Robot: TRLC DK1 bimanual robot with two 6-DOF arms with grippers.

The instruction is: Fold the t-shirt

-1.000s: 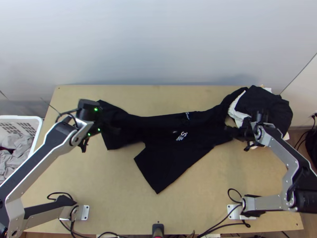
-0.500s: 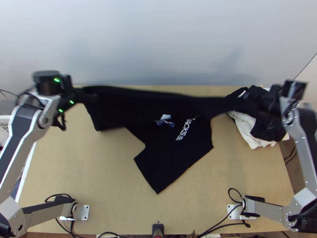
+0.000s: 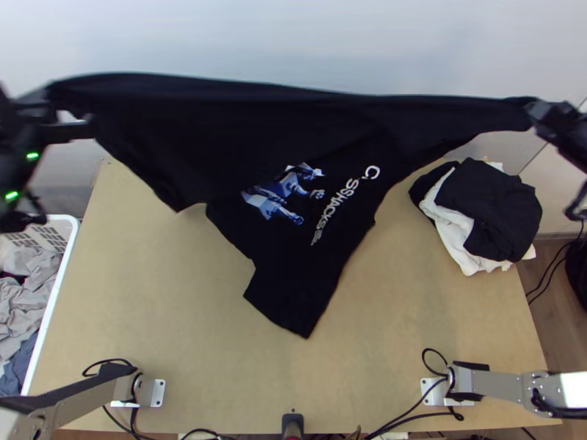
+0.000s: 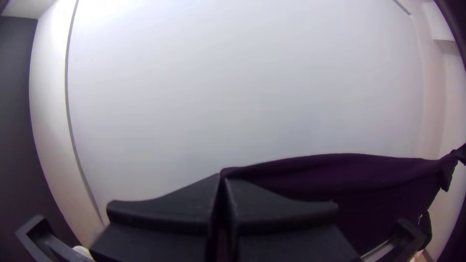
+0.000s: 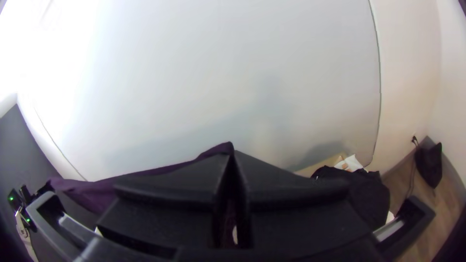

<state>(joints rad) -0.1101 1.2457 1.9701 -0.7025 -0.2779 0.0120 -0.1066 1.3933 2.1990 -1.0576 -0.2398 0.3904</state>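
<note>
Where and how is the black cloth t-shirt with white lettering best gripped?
Take the t-shirt, I'd say, at both ends of its raised edge, coming from opposite sides, as the left gripper and right gripper do: that edge spans nearly straight, the body hanging below.

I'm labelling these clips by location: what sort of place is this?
Probably a robot work area for folding laundry: a light wooden table, a white plastic basket of clothes and a stack of folded black and white garments.
</note>
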